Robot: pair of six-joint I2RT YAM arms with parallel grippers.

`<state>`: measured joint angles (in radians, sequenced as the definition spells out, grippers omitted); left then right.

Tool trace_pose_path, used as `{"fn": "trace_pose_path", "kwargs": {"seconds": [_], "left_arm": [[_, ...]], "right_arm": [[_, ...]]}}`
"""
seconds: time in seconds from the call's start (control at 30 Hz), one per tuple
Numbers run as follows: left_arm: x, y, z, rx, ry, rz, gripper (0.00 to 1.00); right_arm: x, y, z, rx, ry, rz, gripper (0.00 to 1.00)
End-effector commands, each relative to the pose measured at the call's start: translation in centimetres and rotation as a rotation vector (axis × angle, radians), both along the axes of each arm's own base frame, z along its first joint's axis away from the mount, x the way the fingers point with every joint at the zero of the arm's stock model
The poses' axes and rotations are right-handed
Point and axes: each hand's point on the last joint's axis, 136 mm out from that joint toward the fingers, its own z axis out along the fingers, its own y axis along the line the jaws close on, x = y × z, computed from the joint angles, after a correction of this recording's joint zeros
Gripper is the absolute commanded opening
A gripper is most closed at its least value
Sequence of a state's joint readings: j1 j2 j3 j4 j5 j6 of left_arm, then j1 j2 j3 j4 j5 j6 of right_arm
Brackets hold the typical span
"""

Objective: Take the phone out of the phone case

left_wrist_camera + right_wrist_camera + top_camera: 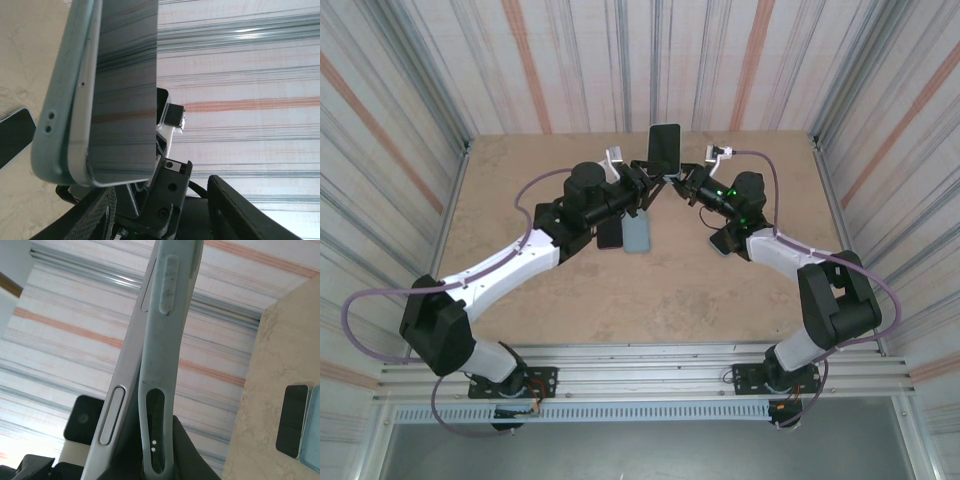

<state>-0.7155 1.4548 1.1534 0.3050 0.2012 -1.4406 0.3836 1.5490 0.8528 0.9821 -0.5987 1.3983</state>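
The phone stands upright in the air at the back middle of the table, held between both arms. In the right wrist view its grey metal edge has come apart from the pale blue phone case along the lower part. My right gripper is shut on the lower end of the phone case, with one dark finger pressed on the case's back. In the left wrist view the phone's glossy screen and the case rim hang over my left gripper. Its jaws stand apart, the left pad under the phone's corner.
A second dark phone and a light blue case lie flat side by side on the tan table under the arms. Another flat device lies beneath the right arm. Striped walls close in three sides.
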Motion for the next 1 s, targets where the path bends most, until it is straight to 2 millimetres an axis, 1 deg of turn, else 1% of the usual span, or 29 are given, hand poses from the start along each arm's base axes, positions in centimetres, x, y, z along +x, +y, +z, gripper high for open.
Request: {"fn": "trace_pose_path", "kwargs": {"seconds": [0.0,0.17,0.3,0.37,0.43,0.5,0.53,0.6,0.7,0.77,0.83,0.97], "left_arm": [[0.4,0.3,-0.8,0.007,0.000,0.034,0.53],[0.5,0.8,-1.6,0.012,0.016,0.059,0.53],[0.8,1.8,-2.3,0.023,0.035,0.119,0.52],[1.1,2.8,-2.6,0.034,0.046,0.172,0.51],[1.1,4.4,-3.1,0.058,0.083,0.263,0.53],[1.1,5.8,-2.9,0.083,0.070,0.330,0.51],[1.0,6.1,-2.8,0.085,0.069,0.339,0.51],[0.9,6.2,-2.6,0.074,0.072,0.347,0.48],[1.0,5.8,-2.8,0.030,0.087,0.333,0.41],[0.9,5.5,-2.9,0.034,0.095,0.320,0.39],[0.8,5.3,-2.8,0.023,0.094,0.310,0.35],[0.9,5.4,-1.9,0.001,0.082,0.314,0.20]], "right_arm": [[-1.7,0.2,4.0,0.016,-0.147,0.006,0.02],[-2.2,0.5,4.1,0.010,-0.154,0.015,0.02],[-2.6,0.9,4.1,0.006,-0.167,0.023,0.02],[-2.9,1.1,4.2,0.003,-0.175,0.023,0.02],[-3.0,1.3,4.0,0.001,-0.172,0.011,0.02],[-3.2,1.5,3.5,-0.007,-0.164,-0.002,0.02],[-3.4,1.8,3.4,-0.019,-0.170,0.000,0.02],[-3.8,2.5,3.0,-0.042,-0.174,0.003,0.02],[-4.0,3.0,2.7,-0.045,-0.172,0.011,0.02],[-4.0,3.3,2.7,-0.049,-0.172,0.017,0.02],[-4.1,3.5,2.8,-0.055,-0.181,0.025,0.02],[-4.0,3.6,2.2,-0.067,-0.164,0.015,0.02]]}}
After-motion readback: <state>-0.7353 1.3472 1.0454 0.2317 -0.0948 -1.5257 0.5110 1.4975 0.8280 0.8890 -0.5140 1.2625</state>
